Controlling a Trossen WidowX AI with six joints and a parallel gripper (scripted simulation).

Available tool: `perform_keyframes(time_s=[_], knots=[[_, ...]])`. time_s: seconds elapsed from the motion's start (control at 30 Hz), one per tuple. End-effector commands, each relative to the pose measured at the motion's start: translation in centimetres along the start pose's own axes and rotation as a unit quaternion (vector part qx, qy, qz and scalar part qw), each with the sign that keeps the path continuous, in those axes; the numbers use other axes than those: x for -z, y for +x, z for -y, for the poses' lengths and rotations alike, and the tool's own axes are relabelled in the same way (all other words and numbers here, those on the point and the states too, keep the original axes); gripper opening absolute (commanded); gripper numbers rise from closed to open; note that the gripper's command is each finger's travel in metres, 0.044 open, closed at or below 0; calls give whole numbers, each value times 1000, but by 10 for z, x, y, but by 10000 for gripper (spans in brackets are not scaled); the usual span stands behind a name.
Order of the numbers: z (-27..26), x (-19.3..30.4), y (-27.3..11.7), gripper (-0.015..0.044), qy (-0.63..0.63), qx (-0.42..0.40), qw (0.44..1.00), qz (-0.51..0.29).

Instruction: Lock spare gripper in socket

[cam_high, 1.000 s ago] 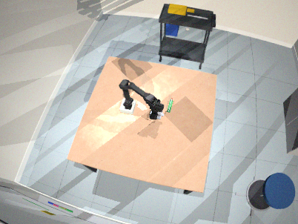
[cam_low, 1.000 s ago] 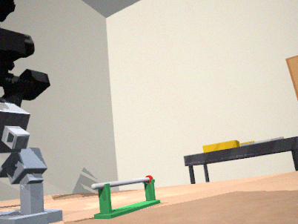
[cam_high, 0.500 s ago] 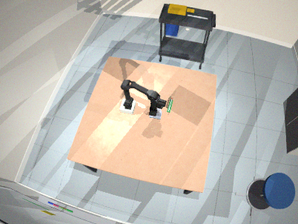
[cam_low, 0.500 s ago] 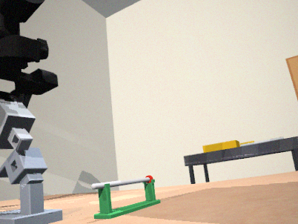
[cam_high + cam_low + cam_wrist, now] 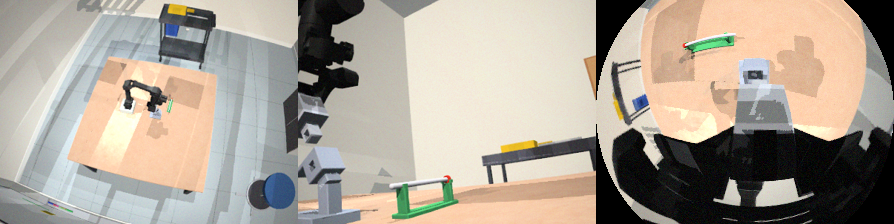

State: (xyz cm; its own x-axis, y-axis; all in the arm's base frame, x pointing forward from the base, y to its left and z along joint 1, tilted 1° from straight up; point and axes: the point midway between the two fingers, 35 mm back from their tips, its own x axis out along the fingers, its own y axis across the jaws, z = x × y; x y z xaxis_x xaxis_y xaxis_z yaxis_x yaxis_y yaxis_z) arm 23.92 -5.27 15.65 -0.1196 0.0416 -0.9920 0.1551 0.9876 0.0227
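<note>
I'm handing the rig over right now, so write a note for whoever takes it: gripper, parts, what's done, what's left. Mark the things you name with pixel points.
Gripper (image 5: 760, 127): shut on the spare gripper (image 5: 312, 109) (image 5: 762, 107), held above the mount (image 5: 329, 163) (image 5: 754, 65), not docked.
Lock pin (image 5: 418, 183) (image 5: 711, 38): lying across the green stand (image 5: 403, 200) (image 5: 712, 45).
Done: pin out, spare gripped.
Left: dock the spare, push the pin through socket and spigot, open the fingers, back the arm clear.

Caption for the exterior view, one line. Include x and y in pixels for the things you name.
Black fingers hold a grey block (image 5: 312, 111) above a grey angled socket mount (image 5: 329, 161).
</note>
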Motion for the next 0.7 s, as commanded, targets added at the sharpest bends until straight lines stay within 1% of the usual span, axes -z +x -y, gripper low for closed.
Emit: perform_keyframes(time_s=[0.0,0.67], knots=[[-4,7,-10,0,-1,15,1000,-22],[-4,-9,4,0,3,0,999,-38]])
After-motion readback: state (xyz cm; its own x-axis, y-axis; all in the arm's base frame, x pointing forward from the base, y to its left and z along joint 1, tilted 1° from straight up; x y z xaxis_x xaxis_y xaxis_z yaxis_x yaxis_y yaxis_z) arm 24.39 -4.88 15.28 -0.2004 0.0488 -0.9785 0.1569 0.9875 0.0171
